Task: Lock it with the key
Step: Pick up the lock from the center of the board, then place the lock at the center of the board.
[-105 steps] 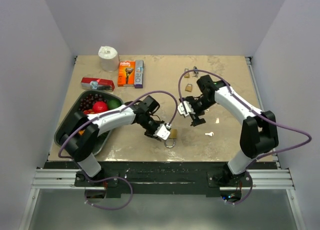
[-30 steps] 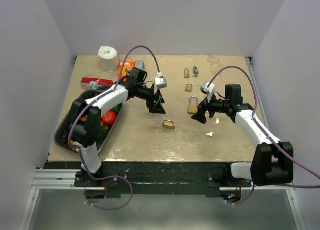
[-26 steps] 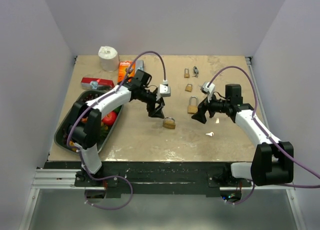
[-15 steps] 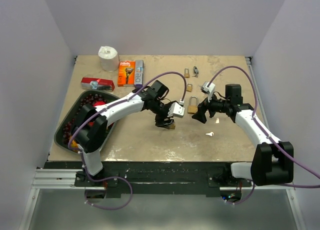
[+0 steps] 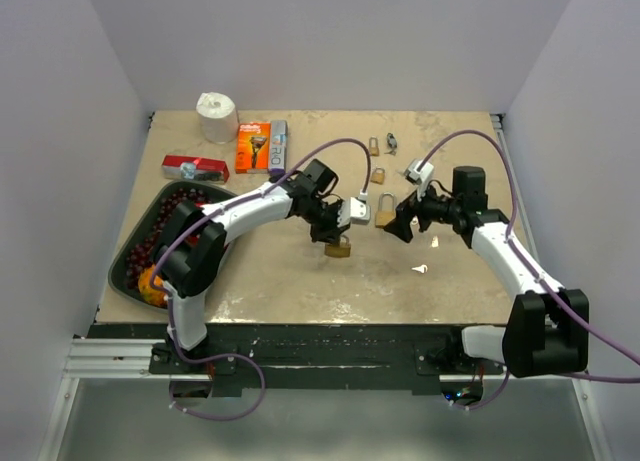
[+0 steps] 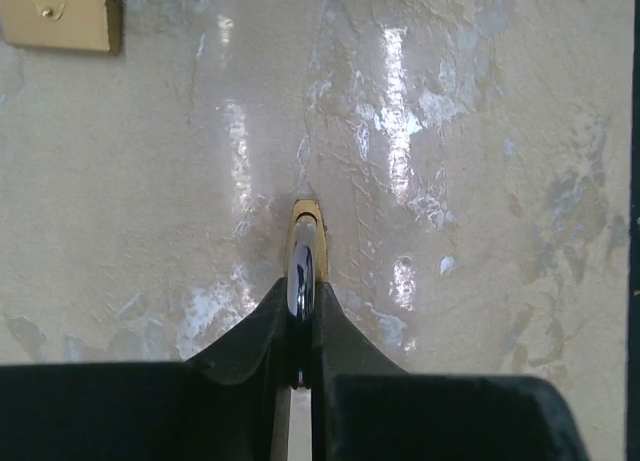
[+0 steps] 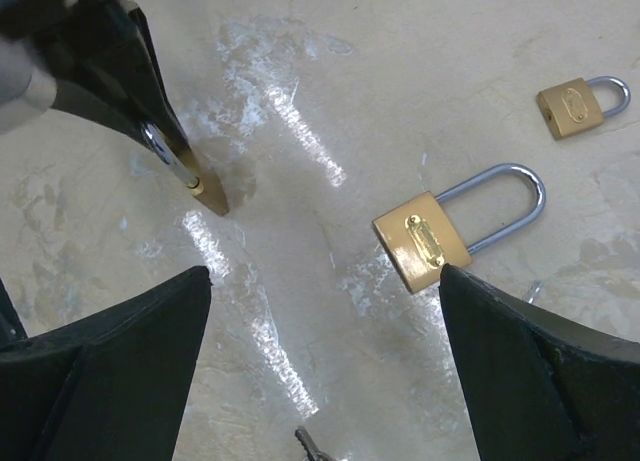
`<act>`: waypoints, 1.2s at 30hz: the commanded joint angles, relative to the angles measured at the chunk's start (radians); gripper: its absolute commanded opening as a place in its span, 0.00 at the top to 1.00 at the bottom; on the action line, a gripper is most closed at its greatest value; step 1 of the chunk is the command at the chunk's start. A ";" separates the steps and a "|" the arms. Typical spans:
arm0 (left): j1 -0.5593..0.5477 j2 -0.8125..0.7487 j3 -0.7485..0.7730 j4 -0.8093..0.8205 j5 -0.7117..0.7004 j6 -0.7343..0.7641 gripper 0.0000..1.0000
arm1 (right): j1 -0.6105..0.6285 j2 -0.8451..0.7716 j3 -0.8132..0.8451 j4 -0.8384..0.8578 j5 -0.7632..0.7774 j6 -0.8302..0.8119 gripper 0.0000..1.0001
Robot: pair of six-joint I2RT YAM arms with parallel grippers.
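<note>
While left gripper (image 6: pixel 303 293) is clenching small padlock (image 6: pixel 305 226) by shackle (image 6: pixel 301 279), right gripper (image 7: pixel 325 273) is hovering wide open, bigger padlock (image 7: pixel 422 243) lying just ahead of it.

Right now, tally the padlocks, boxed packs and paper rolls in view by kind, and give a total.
Padlocks: 4 (held padlock in the left end effector, large padlock, near small padlock, far small padlock)
Packs: 3 (razor pack, red pack, grey-blue pack)
Paper rolls: 1 (paper roll)
Total: 8

Big padlock (image 5: pixel 384 213) between left claw (image 5: pixel 333 237) and right claw (image 5: pixel 398 226), bare tabletop (image 5: pixel 285 281) front centre
</note>
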 commanded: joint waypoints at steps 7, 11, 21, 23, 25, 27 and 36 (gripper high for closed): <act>0.190 0.010 0.065 0.468 0.307 -0.952 1.00 | 0.098 0.012 -0.018 0.259 0.093 0.191 0.01; 0.200 -0.009 -0.031 0.736 0.351 -1.299 1.00 | 0.209 -0.020 -0.058 0.368 0.225 0.211 0.01; 0.210 -0.056 -0.131 1.083 0.448 -1.542 1.00 | 0.390 -0.028 -0.129 0.535 0.544 0.106 0.01; 0.213 -0.053 -0.131 1.108 0.462 -1.556 1.00 | 0.393 -0.005 -0.119 0.538 0.560 0.110 0.01; 0.213 -0.056 -0.133 1.123 0.473 -1.564 1.00 | 0.392 0.003 -0.115 0.538 0.542 0.115 0.01; 0.213 -0.052 -0.137 1.155 0.485 -1.586 1.00 | 0.395 0.018 -0.107 0.534 0.491 0.121 0.01; 0.213 -0.058 -0.140 1.127 0.479 -1.573 1.00 | 0.396 0.026 -0.061 0.499 0.503 0.142 0.39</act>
